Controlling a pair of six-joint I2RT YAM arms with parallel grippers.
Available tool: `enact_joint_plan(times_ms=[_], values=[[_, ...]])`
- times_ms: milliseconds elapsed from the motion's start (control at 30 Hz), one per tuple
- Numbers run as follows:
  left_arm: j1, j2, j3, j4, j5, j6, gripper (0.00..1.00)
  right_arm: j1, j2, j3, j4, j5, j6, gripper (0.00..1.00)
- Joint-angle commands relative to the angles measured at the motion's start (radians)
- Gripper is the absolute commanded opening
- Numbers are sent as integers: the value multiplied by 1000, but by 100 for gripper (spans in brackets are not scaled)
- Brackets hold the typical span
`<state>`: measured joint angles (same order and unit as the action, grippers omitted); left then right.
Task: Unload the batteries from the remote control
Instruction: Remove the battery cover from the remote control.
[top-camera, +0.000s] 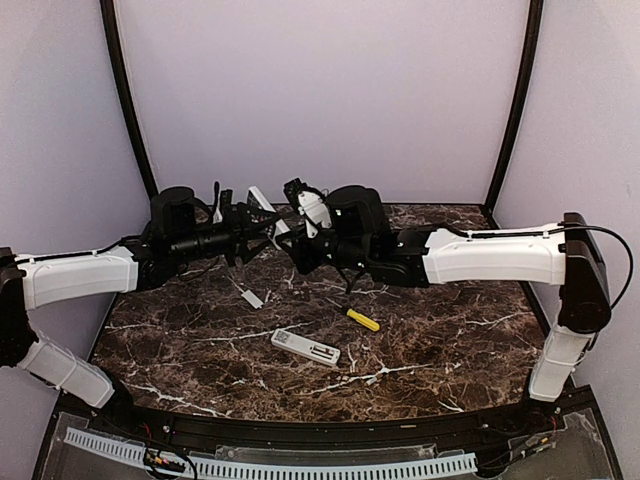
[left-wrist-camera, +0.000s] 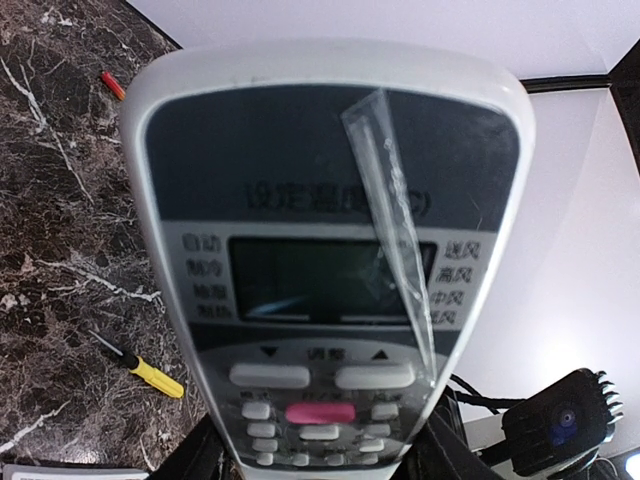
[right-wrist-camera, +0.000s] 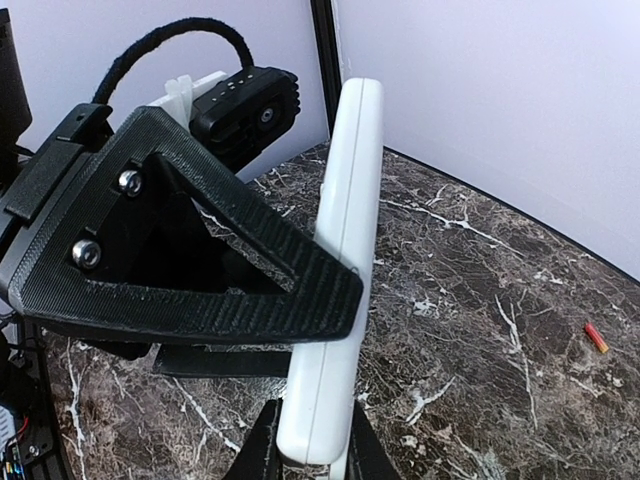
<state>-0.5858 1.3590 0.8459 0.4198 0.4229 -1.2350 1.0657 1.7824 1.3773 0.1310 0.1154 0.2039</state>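
Observation:
A white remote control (left-wrist-camera: 330, 180) is held in the air over the back of the table, its screen and buttons facing the left wrist camera. My left gripper (left-wrist-camera: 320, 455) is shut on its button end. In the right wrist view the same remote control (right-wrist-camera: 335, 270) shows edge-on, with my right gripper (right-wrist-camera: 312, 445) shut on its lower end, one finger on each face. From above, the two grippers (top-camera: 268, 232) (top-camera: 296, 246) meet at the remote control (top-camera: 263, 204). A small reddish battery (right-wrist-camera: 596, 338) lies on the marble, also visible as the battery (left-wrist-camera: 112, 85) in the left wrist view.
A second white remote (top-camera: 305, 347) lies flat in the middle of the dark marble table (top-camera: 450, 340). A yellow-handled screwdriver (top-camera: 362, 319) lies just behind it. A small pale cover plate (top-camera: 251, 298) lies under the left arm.

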Motion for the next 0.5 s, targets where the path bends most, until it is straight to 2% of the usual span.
enact_joint_plan(times_ms=[0, 467], values=[[-12, -26, -10, 32, -5, 3, 40, 22, 11, 11, 58, -55, 14, 12], [-11, -65, -38, 45, -149, -15, 40, 21, -22, -53, 47, -42, 56, 11]])
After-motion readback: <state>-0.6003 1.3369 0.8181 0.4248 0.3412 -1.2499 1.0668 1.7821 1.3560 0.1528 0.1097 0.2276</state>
